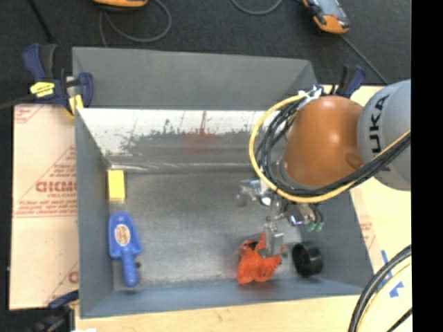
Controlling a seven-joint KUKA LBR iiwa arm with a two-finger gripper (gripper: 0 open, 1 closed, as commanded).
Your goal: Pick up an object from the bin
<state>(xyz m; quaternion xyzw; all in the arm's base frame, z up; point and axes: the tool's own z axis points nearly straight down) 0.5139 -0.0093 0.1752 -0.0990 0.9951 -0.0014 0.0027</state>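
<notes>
Four things lie in the grey bin: a yellow block at the left, a blue handled toy at the lower left, a crumpled orange-red piece at the lower right of centre, and a black cylinder just to its right. The gripper hangs low at the upper right edge of the orange-red piece, which is probably the thing to take. Whether the gripper is spread or pressed together I cannot tell, nor whether it has the piece. To do this step well, it should be centred over the bulk of the orange-red piece rather than its edge, and go down straight. It should also stay apart from the black cylinder and the near wall, since a soft, crumpled thing may slip from a shallow pinch.
</notes>
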